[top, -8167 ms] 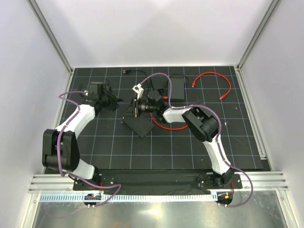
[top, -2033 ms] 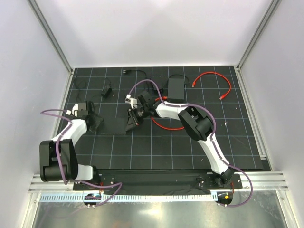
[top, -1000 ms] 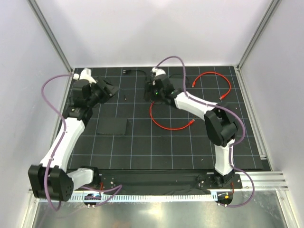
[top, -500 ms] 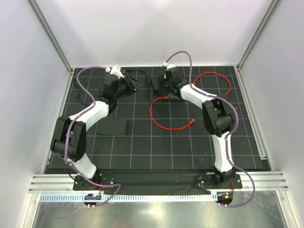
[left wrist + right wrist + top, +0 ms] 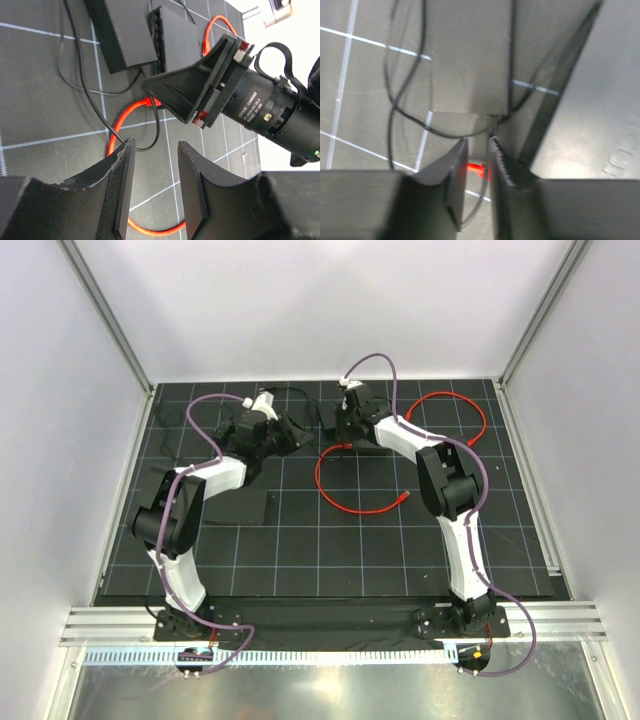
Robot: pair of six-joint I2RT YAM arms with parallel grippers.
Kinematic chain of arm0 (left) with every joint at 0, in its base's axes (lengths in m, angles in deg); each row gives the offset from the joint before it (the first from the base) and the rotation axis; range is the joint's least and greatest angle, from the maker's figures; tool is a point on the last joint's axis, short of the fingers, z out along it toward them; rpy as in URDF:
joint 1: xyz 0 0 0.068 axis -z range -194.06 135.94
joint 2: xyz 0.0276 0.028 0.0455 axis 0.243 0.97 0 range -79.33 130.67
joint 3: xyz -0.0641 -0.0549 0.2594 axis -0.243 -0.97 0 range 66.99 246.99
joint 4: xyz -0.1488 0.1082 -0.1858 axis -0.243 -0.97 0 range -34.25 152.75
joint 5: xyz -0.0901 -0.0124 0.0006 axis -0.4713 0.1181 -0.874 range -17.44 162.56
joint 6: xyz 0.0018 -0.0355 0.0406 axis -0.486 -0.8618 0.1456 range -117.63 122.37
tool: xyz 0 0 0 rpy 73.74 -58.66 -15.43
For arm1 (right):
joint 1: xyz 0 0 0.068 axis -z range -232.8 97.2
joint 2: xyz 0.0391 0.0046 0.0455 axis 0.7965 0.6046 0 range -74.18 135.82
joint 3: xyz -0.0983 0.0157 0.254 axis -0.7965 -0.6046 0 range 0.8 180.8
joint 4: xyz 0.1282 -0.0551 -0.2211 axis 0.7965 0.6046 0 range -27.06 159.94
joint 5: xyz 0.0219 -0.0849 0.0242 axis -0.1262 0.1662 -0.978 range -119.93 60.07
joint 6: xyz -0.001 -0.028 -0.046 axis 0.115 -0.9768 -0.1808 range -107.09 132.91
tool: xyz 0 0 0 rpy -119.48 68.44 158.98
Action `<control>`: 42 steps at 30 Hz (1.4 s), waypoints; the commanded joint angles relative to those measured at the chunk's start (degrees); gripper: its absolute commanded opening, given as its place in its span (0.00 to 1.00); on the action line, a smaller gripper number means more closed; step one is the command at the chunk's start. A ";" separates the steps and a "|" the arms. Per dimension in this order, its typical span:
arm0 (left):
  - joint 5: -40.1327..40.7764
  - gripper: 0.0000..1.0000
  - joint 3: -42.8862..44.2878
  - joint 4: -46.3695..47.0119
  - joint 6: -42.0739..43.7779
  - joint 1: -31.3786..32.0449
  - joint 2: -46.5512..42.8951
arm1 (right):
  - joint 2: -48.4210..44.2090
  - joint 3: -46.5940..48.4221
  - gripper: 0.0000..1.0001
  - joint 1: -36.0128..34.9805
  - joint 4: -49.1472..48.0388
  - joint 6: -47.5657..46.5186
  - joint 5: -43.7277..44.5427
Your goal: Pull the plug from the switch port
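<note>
Red against a black grid mat, the plug is sitting just above the centre of the left wrist view. It is ending a red cable that is looping down through the middle of the overhead frame. The plug is lying close beside the port edge of the switch, a flat black box at the top of the left wrist view. The right gripper is covering the joint, so it cannot be told whether the plug is still seated.

That gripper is hanging right over the plug, its jaws drawn to a narrow slit with a blurred speck of red showing through. Whether they are pinching the plug cannot be told.

The change is happening on the other side. Half a second ago the left gripper was sitting further toward the upper left of the overhead frame. It is now reaching in toward the centre, jaws apart and holding nothing, pointing at the switch. This is suggesting the left arm is coming in to brace the switch while the right pulls. The pull itself is looking not yet done.
</note>
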 commanded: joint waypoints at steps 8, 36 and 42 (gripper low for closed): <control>0.32 0.43 0.37 3.55 0.94 0.36 -0.88 | 4.41 8.42 0.01 -1.72 -1.81 3.57 -8.40; 0.06 0.50 1.16 2.40 1.21 0.45 0.61 | -3.68 2.71 0.48 -2.79 1.35 -3.28 13.39; -0.90 0.50 1.43 2.58 1.03 0.36 1.05 | -2.45 4.12 0.51 -1.03 2.67 -2.05 12.43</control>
